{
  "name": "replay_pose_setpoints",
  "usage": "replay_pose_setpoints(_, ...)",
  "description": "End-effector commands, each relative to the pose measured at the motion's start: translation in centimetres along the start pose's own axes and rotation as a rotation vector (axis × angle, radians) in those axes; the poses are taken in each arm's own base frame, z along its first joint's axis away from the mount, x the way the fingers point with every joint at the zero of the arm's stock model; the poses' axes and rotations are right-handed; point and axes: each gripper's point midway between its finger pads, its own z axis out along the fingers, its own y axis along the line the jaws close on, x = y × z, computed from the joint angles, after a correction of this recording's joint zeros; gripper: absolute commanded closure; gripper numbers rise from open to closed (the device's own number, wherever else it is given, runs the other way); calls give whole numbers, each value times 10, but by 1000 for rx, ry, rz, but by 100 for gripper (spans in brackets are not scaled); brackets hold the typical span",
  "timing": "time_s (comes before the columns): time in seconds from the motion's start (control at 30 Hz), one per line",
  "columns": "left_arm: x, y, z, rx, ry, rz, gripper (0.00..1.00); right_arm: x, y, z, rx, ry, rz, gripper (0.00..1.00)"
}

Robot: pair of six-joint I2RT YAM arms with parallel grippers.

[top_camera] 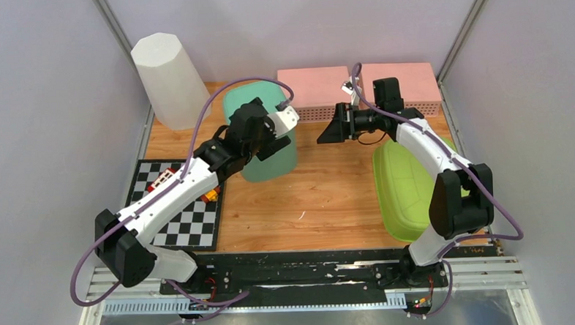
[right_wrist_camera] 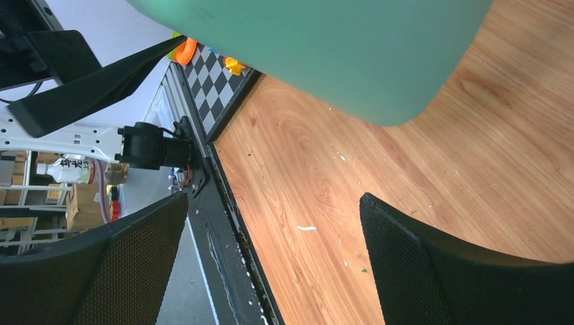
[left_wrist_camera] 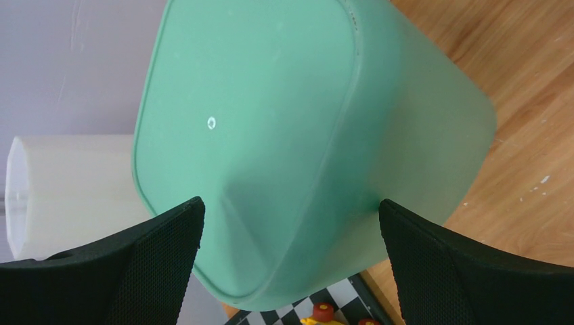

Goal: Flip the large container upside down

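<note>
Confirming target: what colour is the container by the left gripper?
Container: mint green; left wrist view.

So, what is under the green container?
The wooden table shows around the green container, which stands with its closed base up. Its walls cover the space beneath, so whatever might be there cannot be seen.

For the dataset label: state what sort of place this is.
Probably a robotics lab test cell: a wooden table walled by plain grey panels, two arms bolted to a black rail, and staged props such as a green container and checkerboard mat.
</note>
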Motion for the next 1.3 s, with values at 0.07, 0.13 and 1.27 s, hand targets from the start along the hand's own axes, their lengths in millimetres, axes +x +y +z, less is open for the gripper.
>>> replay_pose_setpoints(0.07,4,19,7,-119,77,-24,0,-4,8,-10,-24,-30,-44,1)
replay_pose_setpoints(0.13,7,21,8,-135,95,-31,1,-5,8,-10,-24,-33,-46,1)
replay_pose_setpoints(1.27,62,45,-5,-181,247,-140,26,-3,2,-10,-24,-49,-24,1)
